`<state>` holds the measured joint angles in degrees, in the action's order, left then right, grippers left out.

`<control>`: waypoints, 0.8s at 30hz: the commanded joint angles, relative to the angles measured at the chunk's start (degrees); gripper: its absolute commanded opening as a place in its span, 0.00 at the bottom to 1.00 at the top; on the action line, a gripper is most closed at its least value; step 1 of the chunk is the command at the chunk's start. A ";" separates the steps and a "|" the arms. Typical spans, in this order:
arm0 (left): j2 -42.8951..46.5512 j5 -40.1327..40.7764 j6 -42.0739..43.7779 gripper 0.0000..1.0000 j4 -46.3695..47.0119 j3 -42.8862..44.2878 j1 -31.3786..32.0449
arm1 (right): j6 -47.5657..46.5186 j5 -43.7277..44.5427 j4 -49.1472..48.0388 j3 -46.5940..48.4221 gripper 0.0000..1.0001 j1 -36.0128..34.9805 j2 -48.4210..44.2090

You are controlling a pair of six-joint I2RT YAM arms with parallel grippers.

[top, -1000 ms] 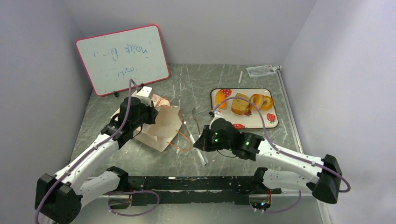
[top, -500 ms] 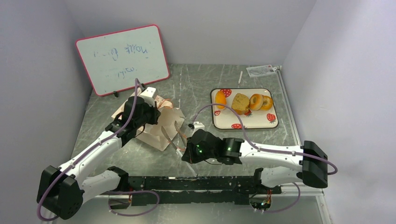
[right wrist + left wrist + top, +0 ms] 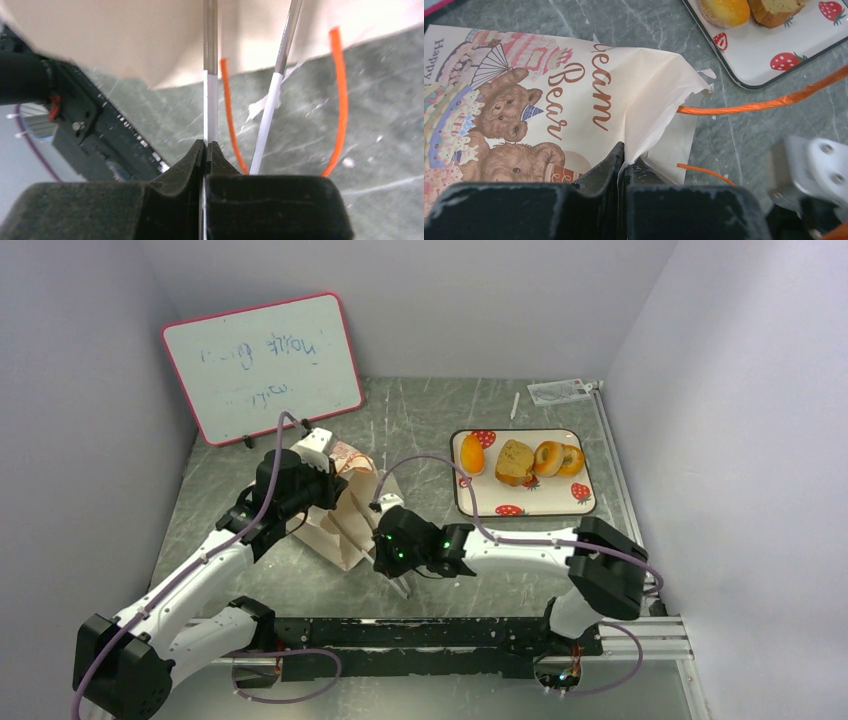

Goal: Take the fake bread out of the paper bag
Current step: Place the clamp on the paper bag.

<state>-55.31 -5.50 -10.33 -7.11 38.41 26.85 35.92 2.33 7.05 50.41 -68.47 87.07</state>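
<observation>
Pieces of the fake bread (image 3: 515, 462), an orange roll, a speckled loaf chunk and two ring bagels, lie in a row on the strawberry-printed tray (image 3: 540, 500) at the right of the tabletop (image 3: 440, 410). Whether anything is left inside the paper bag (image 3: 574, 95) cannot be seen, since no view looks into its mouth. The bag lies left of centre, printed face up, mouth turned toward the right. The left hand (image 3: 621, 159) has its jaws pressed together on a fold of the bag's rim. The right hand (image 3: 206, 149), just right of the mouth, is clamped on a thin tool (image 3: 210, 55) with metal shafts and white grips, probably tongs, aimed at the opening. Any bread inside should be light and rigid with a smooth skin, so thin tips could skid off it; a hold across the middle of a piece seems safest. The bag is thin paper that will crumple, tear or slide unless pinned. The orange cord handles (image 3: 340, 100) loop over the tabletop right beside the tool and could snag it. The pink-framed whiteboard (image 3: 262, 365) stands at the back left, right behind the bag.
</observation>
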 commanded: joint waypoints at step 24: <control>0.51 1.51 -5.76 0.07 -0.50 -0.86 0.37 | -16.08 32.02 -15.77 -3.71 0.95 -3.56 -7.22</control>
<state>-54.37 -6.39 -14.24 -7.35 34.89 27.09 21.76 19.62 -2.17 48.38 -70.63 82.72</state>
